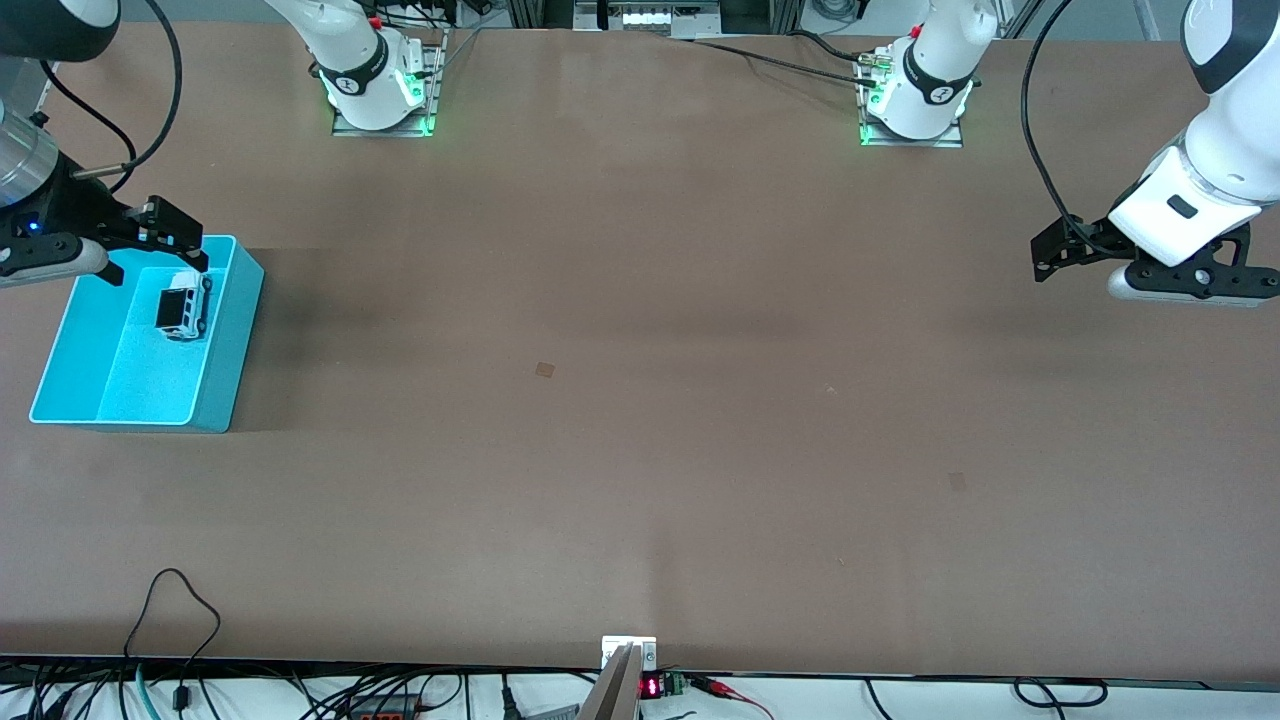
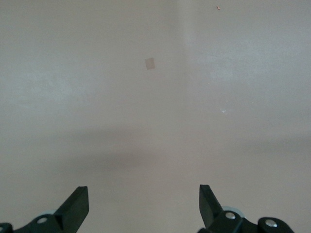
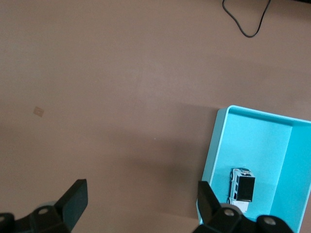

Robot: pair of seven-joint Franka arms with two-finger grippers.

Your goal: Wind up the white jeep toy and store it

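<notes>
The white jeep toy [image 1: 184, 303] [image 3: 241, 185], with its black roof and rear, lies inside the cyan bin [image 1: 236, 350] [image 3: 214, 145] at the right arm's end of the table. It rests in the part of the bin farther from the front camera. My right gripper [image 1: 158, 262] [image 3: 141, 191] hangs open in the air over that end of the bin, above the jeep and not touching it. Nothing sits between its fingers. My left gripper [image 1: 1045, 258] [image 2: 144, 194] waits open and empty over bare table at the left arm's end.
A small tan square mark [image 1: 545, 369] [image 2: 150, 63] [image 3: 38, 111] sits mid-table. A black cable loop [image 1: 180, 600] [image 3: 245, 24] lies on the table near the front camera's edge. The arm bases [image 1: 380, 85] stand along the farthest edge.
</notes>
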